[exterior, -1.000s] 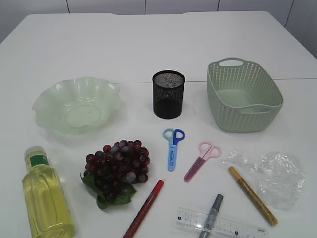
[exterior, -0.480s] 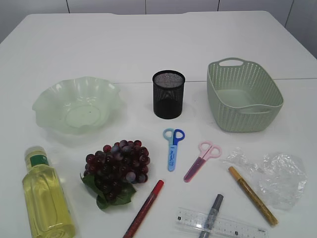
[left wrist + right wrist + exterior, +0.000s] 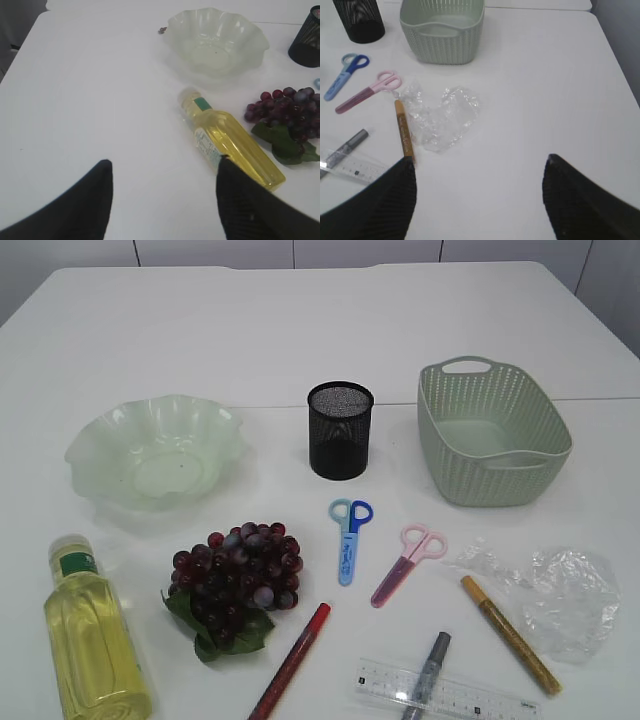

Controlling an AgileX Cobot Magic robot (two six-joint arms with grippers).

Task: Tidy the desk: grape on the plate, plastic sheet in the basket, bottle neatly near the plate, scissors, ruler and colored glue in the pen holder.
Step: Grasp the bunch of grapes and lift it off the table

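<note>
Nothing on the desk has shifted over the last second: left gripper (image 3: 162,172) and right gripper (image 3: 477,170) hang wide open and empty, every item unsorted.

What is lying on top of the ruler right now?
Nothing: the grey glue pen lies under the clear ruler, its lower end cut off by the frame. The markings over the pen are uncovered.

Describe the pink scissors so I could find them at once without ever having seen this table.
Start at the black mesh pen holder in the middle of the table. Just in front of it lie two pairs of scissors side by side. The pink scissors are the right-hand pair, nearer the crumpled plastic sheet; the blue scissors have blue handles.
</note>
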